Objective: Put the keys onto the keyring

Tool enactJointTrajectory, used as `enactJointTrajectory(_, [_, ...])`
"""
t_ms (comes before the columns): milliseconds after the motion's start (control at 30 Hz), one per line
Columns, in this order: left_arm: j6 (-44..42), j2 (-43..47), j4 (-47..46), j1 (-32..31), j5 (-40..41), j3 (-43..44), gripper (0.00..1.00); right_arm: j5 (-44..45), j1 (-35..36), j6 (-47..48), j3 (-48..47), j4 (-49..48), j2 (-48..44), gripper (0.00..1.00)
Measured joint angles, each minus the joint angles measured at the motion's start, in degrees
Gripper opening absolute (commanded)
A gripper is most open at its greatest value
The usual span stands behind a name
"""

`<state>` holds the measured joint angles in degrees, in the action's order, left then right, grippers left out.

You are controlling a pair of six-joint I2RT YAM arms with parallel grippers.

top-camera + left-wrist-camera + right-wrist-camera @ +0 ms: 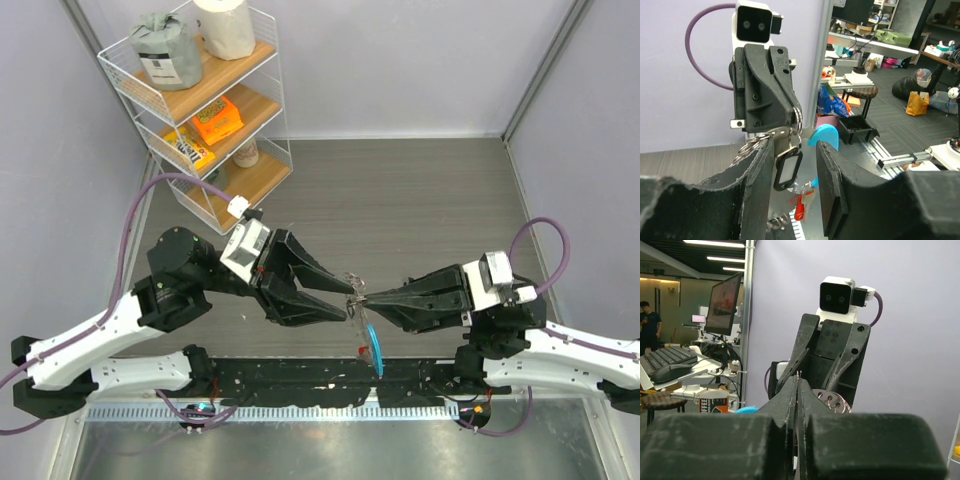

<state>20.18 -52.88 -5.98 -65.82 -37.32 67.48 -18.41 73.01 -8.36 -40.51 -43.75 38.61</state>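
Keyring (797,117) mid-air; shelf (192,100) labels unreadable.
Right gripper (368,298) pinched on keyring, blue tag (374,345) dangling; left gripper (347,301) jaws apart.

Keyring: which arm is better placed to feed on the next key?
Left, probably: the right pincer is shut on the keyring, steadying it; the left pincer is open beside it.

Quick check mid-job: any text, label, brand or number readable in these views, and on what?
No text is legible in any view.
Grey bag's white label, top shelf: print too small.
Orange box, middle shelf: markings blurred.
Yellow packet: dark lettering, blurred.
Carton by the stool, right wrist view: blurred.
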Motion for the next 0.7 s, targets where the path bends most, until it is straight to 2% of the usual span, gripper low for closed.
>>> enactJointTrajectory(167, [0.63, -0.15, -1.44, 0.0, -0.39, 0.0, 0.43, 0.46, 0.0, -0.09, 0.0, -0.63, 0.46, 0.06])
enactJointTrajectory(467, [0.94, -0.15, -2.4, 0.0, -0.48, 0.0, 0.37, 1.51, 0.0, -0.48, 0.0, -1.38, 1.16, 0.06])
enactJointTrajectory(700, [1.18, -0.79, -2.56, 0.0, -0.46, 0.0, 0.36, 1.77, 0.0, -0.61, 0.0, -1.7, 1.57, 0.06])
